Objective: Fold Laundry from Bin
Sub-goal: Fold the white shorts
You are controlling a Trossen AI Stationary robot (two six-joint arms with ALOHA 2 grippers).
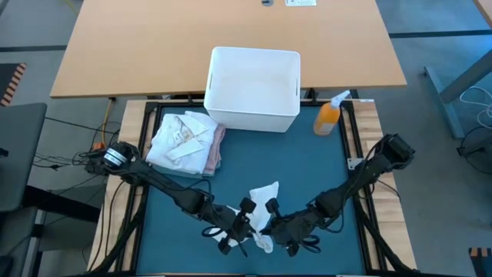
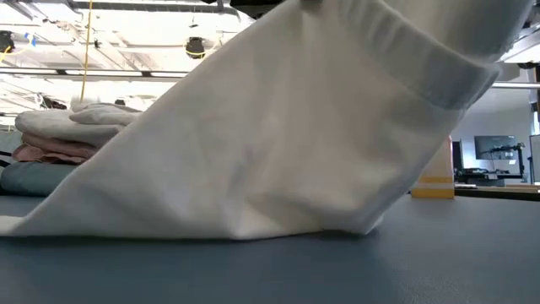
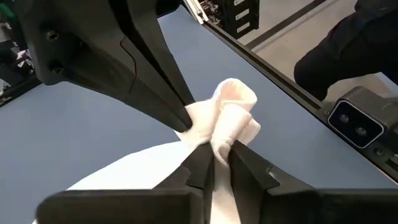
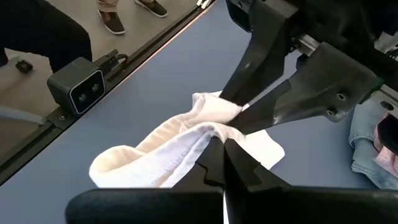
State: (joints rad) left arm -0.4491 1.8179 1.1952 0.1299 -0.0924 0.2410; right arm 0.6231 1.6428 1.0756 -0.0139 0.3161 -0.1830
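— Left end effector (image 1: 244, 225) and right end effector (image 1: 278, 225) both pinch the same white cloth piece (image 1: 265, 201), fingers narrowed tight on bunched fabric, well in front of the bin (image 1: 254, 89). In each wrist view we see the other arm's fingers gripping the cloth right beside our own.

— So we are mid-fold on this one piece?

— We judge so. We hold it gathered at one end while the rest trails onto the teal mat (image 1: 307, 165) of the counter. The folded stack of laundry (image 1: 187, 141), white on top with pink below, lies just in front of the bin's left corner, and an orange spray bottle (image 1: 329, 115) stands by its right corner.

— What does the next move call for?

— We think the two grips need to part along the edge so the cloth spreads flat before we fold it. Pulling unevenly could drag it into a twist.

— Is anything left in the bin?

— It looks empty from above, so this may be the last piece.
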